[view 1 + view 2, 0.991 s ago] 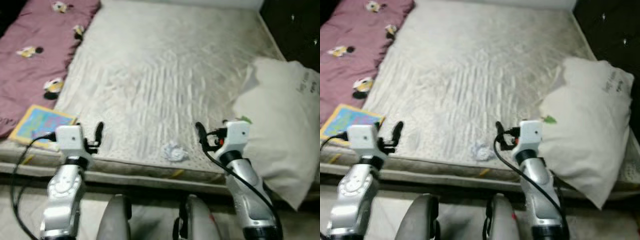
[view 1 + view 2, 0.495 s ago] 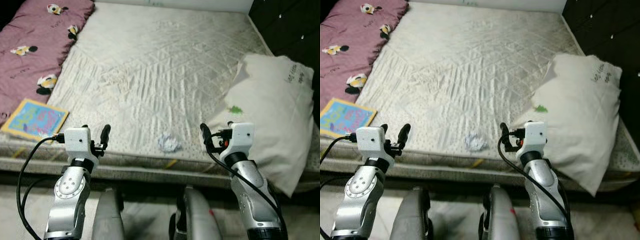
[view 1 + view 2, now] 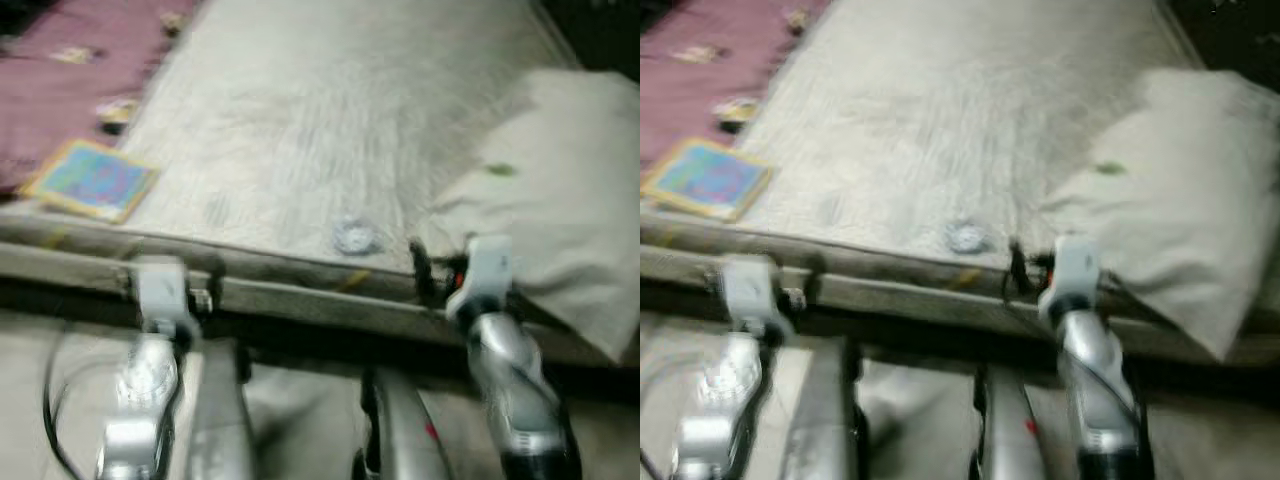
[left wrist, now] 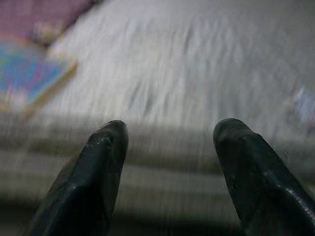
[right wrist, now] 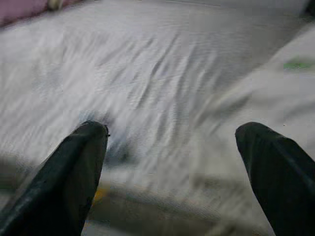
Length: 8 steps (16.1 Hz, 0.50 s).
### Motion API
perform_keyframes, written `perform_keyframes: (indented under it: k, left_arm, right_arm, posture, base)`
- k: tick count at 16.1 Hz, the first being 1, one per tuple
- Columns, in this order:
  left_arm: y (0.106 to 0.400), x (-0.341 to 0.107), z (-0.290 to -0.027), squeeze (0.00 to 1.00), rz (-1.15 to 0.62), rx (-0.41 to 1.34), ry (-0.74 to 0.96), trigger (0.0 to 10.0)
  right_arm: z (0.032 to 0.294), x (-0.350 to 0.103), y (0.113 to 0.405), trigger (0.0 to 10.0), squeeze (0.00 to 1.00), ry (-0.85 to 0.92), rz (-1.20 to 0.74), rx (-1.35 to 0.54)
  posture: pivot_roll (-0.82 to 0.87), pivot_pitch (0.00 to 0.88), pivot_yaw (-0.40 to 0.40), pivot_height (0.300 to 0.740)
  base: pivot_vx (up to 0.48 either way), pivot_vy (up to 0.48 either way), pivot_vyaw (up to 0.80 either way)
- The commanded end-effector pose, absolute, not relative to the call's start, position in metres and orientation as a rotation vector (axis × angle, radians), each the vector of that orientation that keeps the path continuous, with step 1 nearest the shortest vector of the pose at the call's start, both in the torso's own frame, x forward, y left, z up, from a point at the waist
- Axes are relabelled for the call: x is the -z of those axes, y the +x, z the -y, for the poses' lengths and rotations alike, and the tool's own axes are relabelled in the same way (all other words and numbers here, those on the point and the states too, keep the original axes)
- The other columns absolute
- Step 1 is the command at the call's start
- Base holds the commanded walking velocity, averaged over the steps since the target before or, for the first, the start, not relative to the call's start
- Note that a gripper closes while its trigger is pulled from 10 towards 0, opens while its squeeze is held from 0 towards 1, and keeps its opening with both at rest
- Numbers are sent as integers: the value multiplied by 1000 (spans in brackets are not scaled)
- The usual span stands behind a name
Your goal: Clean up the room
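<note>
Left eye view, blurred: crumpled paper [image 3: 353,237] apparently beyond right claw [image 3: 424,285].

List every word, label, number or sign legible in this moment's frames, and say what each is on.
None can be read; the frames are motion-blurred.
Colourful book at the mattress corner: its blue and pink cover print is too blurred to read.
White pillow: one small green mark, too blurred to tell whether it is text.
Maroon blanket: printed figures, no legible words.
</note>
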<state>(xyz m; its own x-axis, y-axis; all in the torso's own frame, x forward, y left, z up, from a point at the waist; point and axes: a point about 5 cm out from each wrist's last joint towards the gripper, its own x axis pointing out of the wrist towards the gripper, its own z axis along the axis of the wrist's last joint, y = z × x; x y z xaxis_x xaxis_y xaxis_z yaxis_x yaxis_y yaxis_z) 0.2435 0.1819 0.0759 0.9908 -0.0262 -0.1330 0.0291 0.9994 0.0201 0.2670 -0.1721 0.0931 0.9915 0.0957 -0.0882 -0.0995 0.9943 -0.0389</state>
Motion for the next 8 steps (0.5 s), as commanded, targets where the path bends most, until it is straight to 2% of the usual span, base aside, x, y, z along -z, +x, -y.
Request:
perform_keyframes:
  k: [1,2,8]
  left_arm:
    - [252,-91,-185,0,-75,18,43,10000]
    - [253,-91,-185,0,-74,19,44,10000]
    - [253,-91,-183,0,-67,40,27,10000]
  right_arm:
    - [170,-102,271,10000,0,-70,-43,-108]
    - [168,-103,270,10000,0,-68,-39,-114]
    - [167,-99,270,10000,0,-56,-51,-111]
  posture:
    - [26,113,-54,561]
    - [26,113,-54,561]
    - [21,117,-53,561]
  base:
    - [0,0,800]
    - [0,0,800]
    - [0,0,0]
